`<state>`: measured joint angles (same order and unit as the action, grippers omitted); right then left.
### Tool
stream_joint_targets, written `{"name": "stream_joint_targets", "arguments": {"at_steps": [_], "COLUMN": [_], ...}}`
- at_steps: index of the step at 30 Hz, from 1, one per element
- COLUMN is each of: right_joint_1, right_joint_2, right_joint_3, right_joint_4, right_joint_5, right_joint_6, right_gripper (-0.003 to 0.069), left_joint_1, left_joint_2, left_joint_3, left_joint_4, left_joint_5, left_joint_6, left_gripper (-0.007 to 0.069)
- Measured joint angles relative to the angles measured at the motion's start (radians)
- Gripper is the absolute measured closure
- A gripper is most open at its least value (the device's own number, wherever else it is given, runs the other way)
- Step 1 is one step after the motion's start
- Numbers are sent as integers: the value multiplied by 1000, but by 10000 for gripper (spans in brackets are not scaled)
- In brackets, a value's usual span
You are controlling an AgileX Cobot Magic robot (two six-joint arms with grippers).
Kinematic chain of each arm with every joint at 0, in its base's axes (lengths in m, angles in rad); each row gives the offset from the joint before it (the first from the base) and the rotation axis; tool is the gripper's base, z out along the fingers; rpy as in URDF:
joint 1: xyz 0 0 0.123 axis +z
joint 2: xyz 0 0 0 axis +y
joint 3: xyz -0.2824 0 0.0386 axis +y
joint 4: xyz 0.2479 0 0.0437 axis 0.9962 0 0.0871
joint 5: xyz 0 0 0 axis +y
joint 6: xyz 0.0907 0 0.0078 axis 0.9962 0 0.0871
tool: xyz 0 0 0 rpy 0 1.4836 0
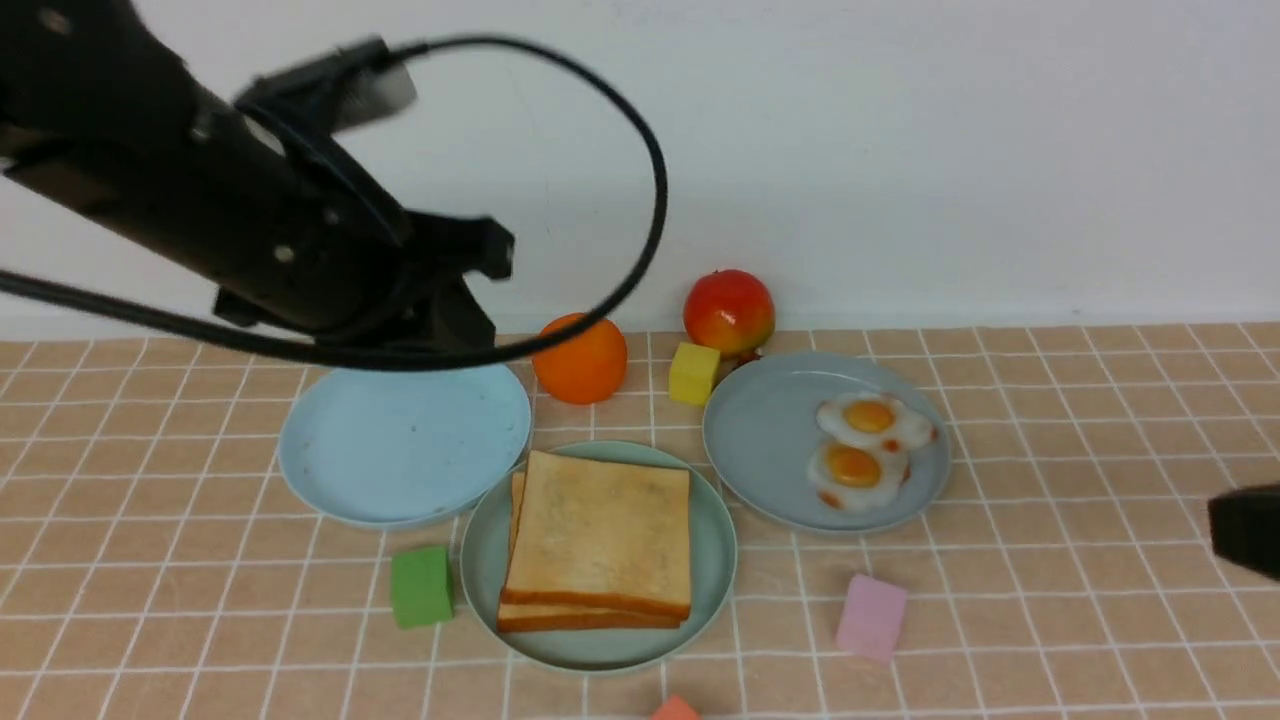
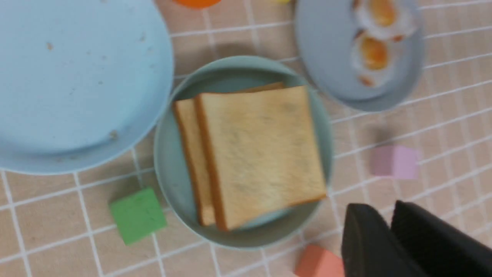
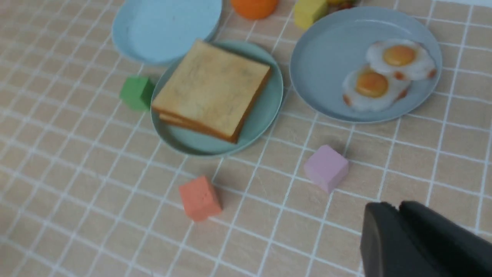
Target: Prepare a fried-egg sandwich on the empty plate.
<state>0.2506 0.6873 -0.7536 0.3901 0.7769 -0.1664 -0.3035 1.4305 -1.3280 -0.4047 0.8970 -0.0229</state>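
We see two square golden toast slices (image 1: 598, 535) stacked slightly askew on the round mint-green plate (image 1: 600, 650) at the centre of the tiled desk (image 1: 1050, 600). The left tool (image 2: 380, 209) hangs above, black fingers nearly closed, empty. The right tool (image 3: 392, 207), likewise nearly closed and empty, hovers near a pink cube (image 3: 326, 167).

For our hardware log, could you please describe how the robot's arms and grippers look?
The left arm is a thick, matte black tube with a looping black cable and a grey box. The left gripper and right gripper have plain black, blunt fingers; no markings visible.
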Motion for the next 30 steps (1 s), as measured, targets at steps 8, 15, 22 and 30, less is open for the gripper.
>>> {"name": "stream_joint_targets", "arguments": {"at_steps": [8,15,22,30], "right_joint_1": [0,0,0,0], "right_joint_2": [-233,-410,-568,-578], "right_joint_3": [280,408,454,457], "right_joint_4": [63,79,90,90], "right_joint_5": [-237,-397,-407,-408], "right_joint_6": [5,-39,-41,-41], "right_gripper": [673,673,672,667], "left_joint_1": [0,0,0,0], "left_joint_2": [-334,-692,-1118,-1263], "left_joint_3": [166,479,781,822], "left_joint_4": [-5,-32,-31,88], "left_joint_5": [51,93,70,-106], "left_joint_6": [-67,-104,-182,-185], "left_gripper": [638,638,638,638]}}
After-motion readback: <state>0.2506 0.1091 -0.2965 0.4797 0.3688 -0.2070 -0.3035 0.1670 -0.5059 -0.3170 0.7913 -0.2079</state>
